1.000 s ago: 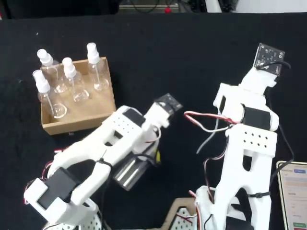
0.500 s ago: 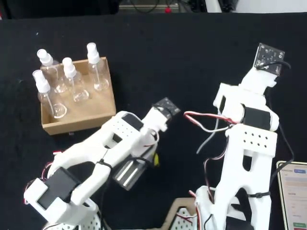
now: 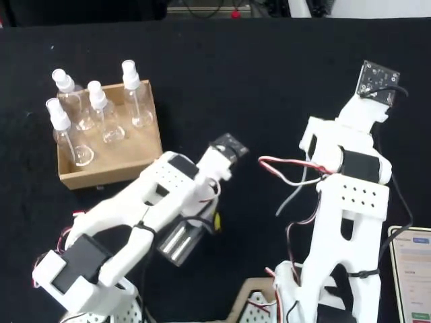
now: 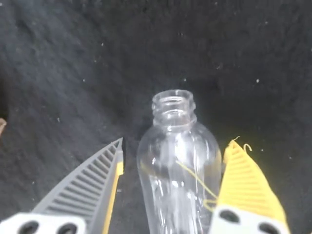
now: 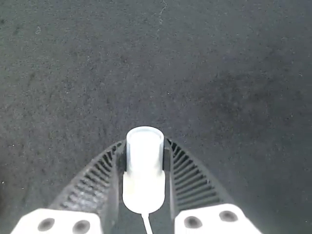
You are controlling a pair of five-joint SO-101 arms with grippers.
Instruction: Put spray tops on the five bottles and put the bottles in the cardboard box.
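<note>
The uncapped bottle (image 4: 178, 161) hangs over the table (image 3: 222, 74), pinched by the left gripper (image 4: 177, 144), which has drifted slightly toward the box (image 3: 131, 153) holding four capped bottles (image 3: 101, 114). The right gripper (image 5: 145, 145), unmoved, clamps a spray top (image 5: 144, 168).

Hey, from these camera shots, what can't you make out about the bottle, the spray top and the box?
Base of the bottle: left wrist view, cut off by the lower edge; high view, the left arm covers its neck.
Tube of the spray top: right wrist view, cut off by the lower edge.
Whether the four bottles in the cardboard box are capped tight: high view, too small.
</note>
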